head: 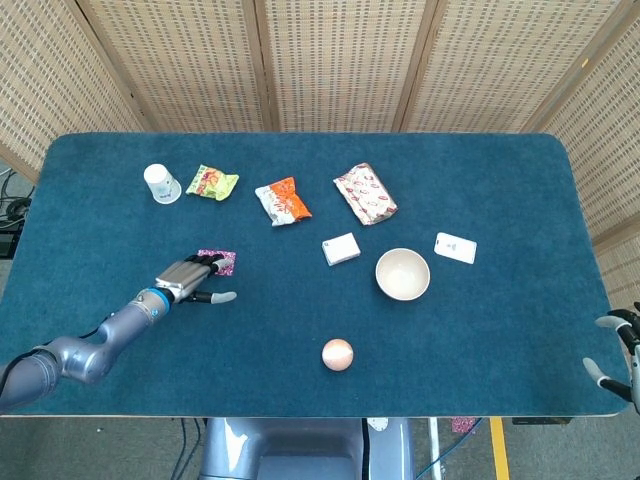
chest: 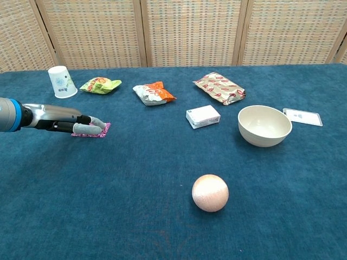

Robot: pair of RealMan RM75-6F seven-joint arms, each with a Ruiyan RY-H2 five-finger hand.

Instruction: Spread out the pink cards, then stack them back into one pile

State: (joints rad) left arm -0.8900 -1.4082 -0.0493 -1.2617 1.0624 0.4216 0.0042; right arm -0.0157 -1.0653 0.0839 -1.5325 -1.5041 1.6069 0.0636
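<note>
The pink cards point(head: 225, 259) point(chest: 103, 129) lie in one small pile on the blue cloth, left of centre. My left hand point(head: 193, 279) point(chest: 80, 124) reaches in from the left, stretched out flat and low. Its fingertips point(chest: 95, 123) lie over the near left part of the pile and hide most of it. Nothing is gripped in that hand. My right hand point(head: 618, 353) shows only at the far right edge of the head view, off the table, fingers spread and empty. The chest view does not show it.
A white paper cup point(head: 161, 183), a green snack bag point(head: 212, 182), an orange snack bag point(head: 283, 201) and a patterned packet point(head: 364, 194) line the back. A small white box point(head: 341, 249), a bowl point(head: 402, 274), a white card point(head: 455, 247) and a ball point(head: 337, 354) lie to the right.
</note>
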